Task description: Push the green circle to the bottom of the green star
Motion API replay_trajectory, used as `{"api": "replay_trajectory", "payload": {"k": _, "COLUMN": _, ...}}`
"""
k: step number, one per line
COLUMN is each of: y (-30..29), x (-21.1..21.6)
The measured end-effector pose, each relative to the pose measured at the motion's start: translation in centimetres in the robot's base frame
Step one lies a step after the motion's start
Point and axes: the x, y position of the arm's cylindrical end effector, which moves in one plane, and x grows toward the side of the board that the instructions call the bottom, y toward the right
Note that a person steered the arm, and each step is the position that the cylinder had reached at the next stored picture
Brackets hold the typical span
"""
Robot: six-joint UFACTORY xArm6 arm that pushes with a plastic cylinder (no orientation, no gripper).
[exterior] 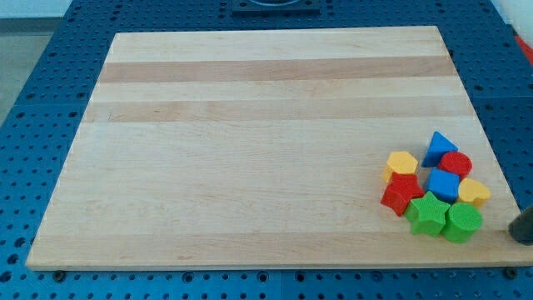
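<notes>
The green circle (pixel 462 222) sits near the board's lower right corner, touching the right side of the green star (pixel 428 215). Both lie at the bottom of a tight cluster of blocks. My tip (pixel 521 229) shows as a dark rod end at the view's right edge, over the board's right edge, to the right of the green circle and apart from it.
The cluster also holds a blue triangle (pixel 438 148), a red circle (pixel 455 163), a yellow hexagon (pixel 401 162), a blue block (pixel 443 184), a yellow block (pixel 474 192) and a red star (pixel 400 195). The wooden board (pixel 250 150) lies on a blue perforated table.
</notes>
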Motion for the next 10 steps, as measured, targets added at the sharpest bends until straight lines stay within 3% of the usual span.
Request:
{"api": "replay_trajectory", "payload": {"k": 3, "y": -6.4, "x": -1.4}}
{"api": "replay_trajectory", "payload": {"k": 6, "y": -3.1, "x": -0.3}}
{"api": "replay_trajectory", "payload": {"k": 7, "y": -3.0, "x": 2.2}}
{"api": "replay_trajectory", "payload": {"k": 10, "y": -7.4, "x": 2.3}}
